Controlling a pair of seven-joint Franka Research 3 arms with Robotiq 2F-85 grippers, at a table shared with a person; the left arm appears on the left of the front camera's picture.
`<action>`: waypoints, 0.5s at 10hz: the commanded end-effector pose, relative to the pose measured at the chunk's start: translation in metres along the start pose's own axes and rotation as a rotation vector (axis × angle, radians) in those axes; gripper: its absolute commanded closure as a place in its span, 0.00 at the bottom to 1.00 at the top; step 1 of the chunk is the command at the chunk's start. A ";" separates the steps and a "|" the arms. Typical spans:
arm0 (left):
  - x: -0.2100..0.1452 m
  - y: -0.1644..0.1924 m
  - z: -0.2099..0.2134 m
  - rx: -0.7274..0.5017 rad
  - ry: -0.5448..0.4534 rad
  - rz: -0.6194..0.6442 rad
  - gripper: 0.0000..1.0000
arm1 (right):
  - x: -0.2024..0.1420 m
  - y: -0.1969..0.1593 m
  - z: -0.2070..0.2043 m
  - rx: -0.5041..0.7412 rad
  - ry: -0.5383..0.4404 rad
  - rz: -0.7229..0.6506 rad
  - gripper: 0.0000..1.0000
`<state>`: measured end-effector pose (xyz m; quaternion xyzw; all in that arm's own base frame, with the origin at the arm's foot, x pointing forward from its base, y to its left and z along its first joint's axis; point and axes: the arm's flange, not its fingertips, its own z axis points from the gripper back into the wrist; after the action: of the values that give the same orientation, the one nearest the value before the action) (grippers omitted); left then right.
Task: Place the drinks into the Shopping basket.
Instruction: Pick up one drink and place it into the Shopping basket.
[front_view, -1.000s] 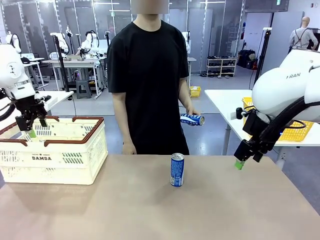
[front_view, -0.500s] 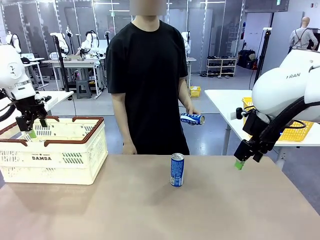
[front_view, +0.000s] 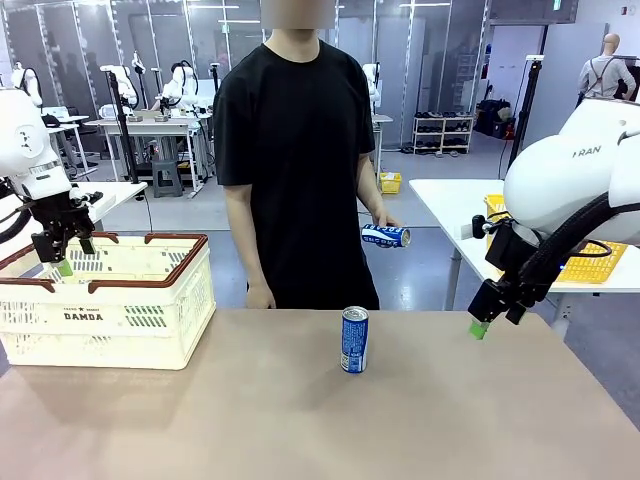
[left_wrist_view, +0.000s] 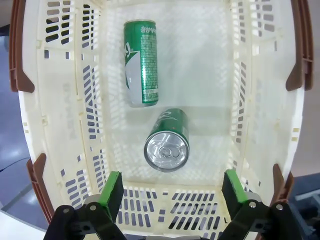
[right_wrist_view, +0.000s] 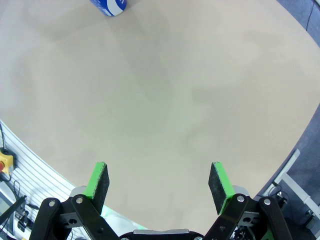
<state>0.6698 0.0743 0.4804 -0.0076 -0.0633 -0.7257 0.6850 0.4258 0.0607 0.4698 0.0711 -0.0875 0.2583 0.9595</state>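
The left gripper (left_wrist_view: 172, 192) hung wide open and empty directly above the Shopping basket (left_wrist_view: 75, 125). On the basket floor below its pads lay two green drinks (left_wrist_view: 141, 62), probably because this is the drop-off spot. The right gripper (right_wrist_view: 159, 187), equally wide and holding nothing, hovered over bare table (right_wrist_view: 150, 100). A blue can (front_view: 354, 340) stood upright well ahead of it, seemingly set within its reach. Farther off, the person's hand (front_view: 383, 224) held another blue can (front_view: 387, 238) sideways, likely next to be offered.
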 end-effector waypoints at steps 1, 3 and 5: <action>0.008 -0.006 0.020 0.042 0.025 -0.032 0.00 | 0.000 -0.001 0.001 -0.006 0.008 0.008 0.00; 0.032 -0.026 0.060 0.103 0.009 -0.096 0.00 | 0.000 -0.001 0.001 -0.006 0.008 0.008 0.00; 0.073 -0.049 0.091 0.151 0.005 -0.185 0.00 | 0.000 -0.001 0.001 -0.006 0.008 0.008 0.00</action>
<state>0.6333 0.0251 0.5804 0.0503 -0.1045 -0.7621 0.6370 0.4258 0.0607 0.4699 0.0711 -0.0877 0.2583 0.9594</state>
